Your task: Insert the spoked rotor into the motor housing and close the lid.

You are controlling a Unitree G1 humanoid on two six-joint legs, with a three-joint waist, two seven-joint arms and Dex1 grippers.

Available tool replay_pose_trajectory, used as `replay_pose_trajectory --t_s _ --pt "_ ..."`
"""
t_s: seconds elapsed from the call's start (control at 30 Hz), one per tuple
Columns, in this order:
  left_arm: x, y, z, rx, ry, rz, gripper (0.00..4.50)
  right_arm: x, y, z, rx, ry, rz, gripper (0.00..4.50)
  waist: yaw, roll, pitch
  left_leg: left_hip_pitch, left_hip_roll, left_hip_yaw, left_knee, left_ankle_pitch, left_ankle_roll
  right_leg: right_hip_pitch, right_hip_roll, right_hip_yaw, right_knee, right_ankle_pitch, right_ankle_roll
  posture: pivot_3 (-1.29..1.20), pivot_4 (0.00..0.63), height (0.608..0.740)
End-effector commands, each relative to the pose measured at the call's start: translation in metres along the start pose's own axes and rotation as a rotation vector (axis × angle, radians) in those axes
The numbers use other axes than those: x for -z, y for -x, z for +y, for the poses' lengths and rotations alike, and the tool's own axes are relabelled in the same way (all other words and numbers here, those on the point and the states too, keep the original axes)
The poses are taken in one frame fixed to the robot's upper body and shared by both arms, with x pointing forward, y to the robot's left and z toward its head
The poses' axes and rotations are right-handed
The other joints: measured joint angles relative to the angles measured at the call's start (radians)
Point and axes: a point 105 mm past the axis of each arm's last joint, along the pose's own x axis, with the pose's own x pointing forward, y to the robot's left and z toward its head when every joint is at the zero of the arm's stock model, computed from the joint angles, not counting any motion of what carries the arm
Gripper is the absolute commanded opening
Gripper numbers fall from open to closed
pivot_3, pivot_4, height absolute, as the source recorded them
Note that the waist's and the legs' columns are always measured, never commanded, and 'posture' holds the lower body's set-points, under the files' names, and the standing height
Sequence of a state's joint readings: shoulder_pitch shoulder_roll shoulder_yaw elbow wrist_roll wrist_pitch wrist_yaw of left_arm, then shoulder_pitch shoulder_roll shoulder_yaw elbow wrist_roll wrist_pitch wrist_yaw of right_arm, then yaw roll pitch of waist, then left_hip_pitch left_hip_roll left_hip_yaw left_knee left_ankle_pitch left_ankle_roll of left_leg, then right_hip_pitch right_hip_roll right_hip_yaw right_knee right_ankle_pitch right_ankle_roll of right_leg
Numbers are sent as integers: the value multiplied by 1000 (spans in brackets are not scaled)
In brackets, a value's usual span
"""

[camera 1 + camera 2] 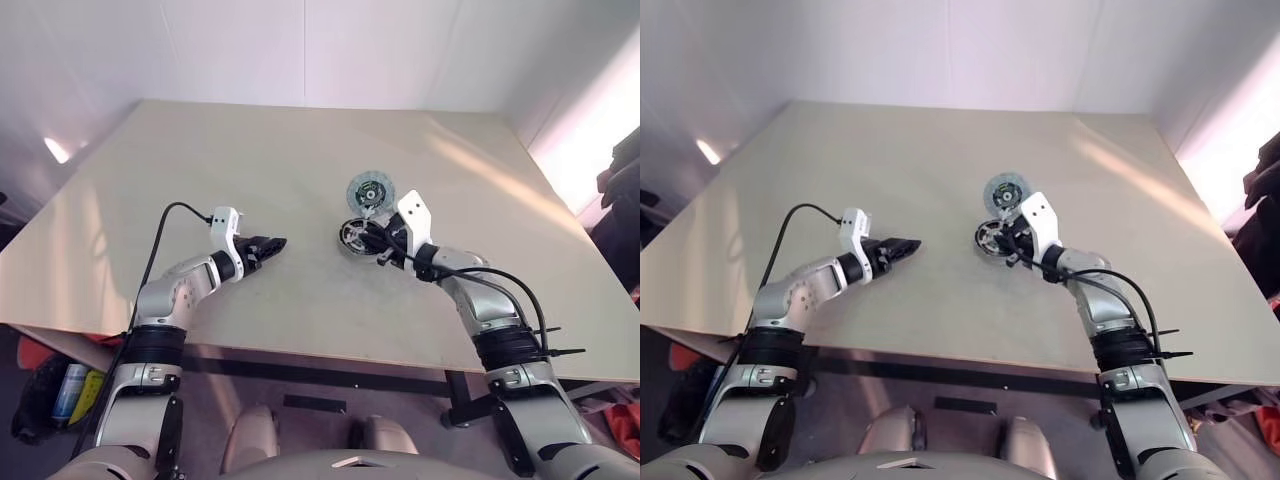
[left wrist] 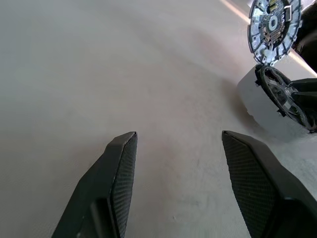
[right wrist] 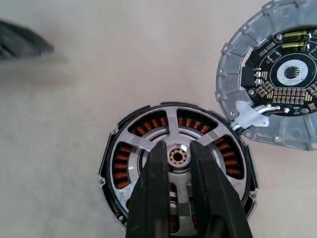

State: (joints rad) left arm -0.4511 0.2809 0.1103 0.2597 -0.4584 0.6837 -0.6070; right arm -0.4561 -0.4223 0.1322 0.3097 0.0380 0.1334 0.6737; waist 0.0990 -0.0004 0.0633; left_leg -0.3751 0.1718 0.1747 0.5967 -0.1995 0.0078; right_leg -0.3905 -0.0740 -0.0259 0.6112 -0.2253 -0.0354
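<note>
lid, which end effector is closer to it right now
Right. The right end effector is over the spoked rotor seated in the motor housing, beside the lid. The left end effector hovers open over bare table, well off to the left.

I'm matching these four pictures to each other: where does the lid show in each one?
Left eye view: the lid stands tilted up, just beyond the motor housing.
Right eye view: same spot, right of centre.
Left wrist view: upper right corner.
Right wrist view: upper right, circuit side up.
Shared landmark: the motor housing, right beside the lid, with the spoked rotor seated in it.
</note>
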Motion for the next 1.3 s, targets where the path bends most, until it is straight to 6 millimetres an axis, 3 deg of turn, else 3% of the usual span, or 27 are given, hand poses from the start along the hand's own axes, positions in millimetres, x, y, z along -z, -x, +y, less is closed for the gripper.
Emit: replay_pose_trajectory --t_s 0.03,0.1,0.17,0.3,0.4,0.47,0.6,0.63,0.7,0.73,0.83,0.87,0.93,0.97,1.1,1.3 --pt "-14 0 -3 13 -40 -34 2879 -31 1 -12 21 -125 -136 265 -3 0 0 0 0 0 0 0 0 0 0 0 0 0 0 0 0 740" --pt "-14 0 -3 13 -41 -34 2879 -37 3 -2 -63 -318 -174 265 -7 0 0 1 0 0 0 -1 2 0 0 0 0 0 0 0 0 740" --pt "-14 1 -3 12 -41 -34 2879 -39 4 1 -83 -379 -178 265 -9 0 0 1 1 0 0 -1 2 0 0 0 1 0 0 0 0 740" --pt "-13 1 -3 10 -41 -32 2879 -32 2 -17 66 -54 -121 265 -2 0 0 0 1 0 0 -1 1 -1 0 0 1 0 0 0 0 740" --pt "-13 1 -3 10 -42 -31 2879 -40 1 -10 -9 -379 -180 265 -3 0 0 0 0 0 0 0 0 0 0 0 1 0 0 0 0 740" --pt "-13 1 -3 10 -42 -31 2879 -43 2 -9 -33 -455 -190 265 -4 0 0 1 0 0 0 -1 1 0 0 0 1 0 0 0 0 740" --pt "-12 1 -3 9 -42 -29 2879 -29 2 -25 125 37 -83 265 -2 0 0 -1 0 0 0 0 -1 -2 0 0 1 0 0 0 0 740" --pt "-12 1 -3 9 -42 -28 2879 -24 1 -24 122 84 -65 265 0 0 0 -1 0 0 0 1 -1 -2 0 0 1 0 0 0 0 740" --pt "-12 1 -3 10 -42 -29 2879 -31 1 -21 77 -223 -138 265 -2 0 0 -1 0 0 0 1 -1 -2 0 0 1 0 0 0 0 740" --pt "-12 1 -3 10 -42 -29 2879 -36 2 -15 34 -258 -168 265 -4 0 0 -1 0 0 0 1 -1 -2 0 0 1 0 0 0 0 740" --pt "-13 1 -3 9 -42 -31 2879 -22 1 -19 96 8 -86 265 -8 0 1 -1 1 0 0 0 -1 -2 0 0 1 0 0 0 0 740" --pt "-12 2 -3 9 -42 -30 2879 -18 1 -17 82 -4 -81 265 -7 0 1 -1 1 0 0 1 -1 -3 0 0 2 0 0 0 0 740" --pt "-12 2 -3 8 -43 -28 2879 -31 2 -14 44 -247 -166 265 -6 0 1 -2 0 0 0 1 -1 -4 0 0 2 0 0 0 0 740" --pt "-12 2 -3 8 -43 -27 2879 -36 3 -10 15 -286 -185 265 -5 0 1 -2 0 0 0 1 -1 -3 0 0 2 0 0 0 0 740" --pt "-12 2 -3 7 -44 -28 2879 -20 3 -13 47 -185 -100 265 -4 0 1 -2 0 0 0 -1 2 -3 0 0 2 0 0 0 0 740" --pt "-11 2 -3 6 -47 -25 2879 -35 4 -4 -30 -355 -153 265 -3 0 1 -2 0 0 1 0 1 -4 0 0 3 0 0 0 0 740"
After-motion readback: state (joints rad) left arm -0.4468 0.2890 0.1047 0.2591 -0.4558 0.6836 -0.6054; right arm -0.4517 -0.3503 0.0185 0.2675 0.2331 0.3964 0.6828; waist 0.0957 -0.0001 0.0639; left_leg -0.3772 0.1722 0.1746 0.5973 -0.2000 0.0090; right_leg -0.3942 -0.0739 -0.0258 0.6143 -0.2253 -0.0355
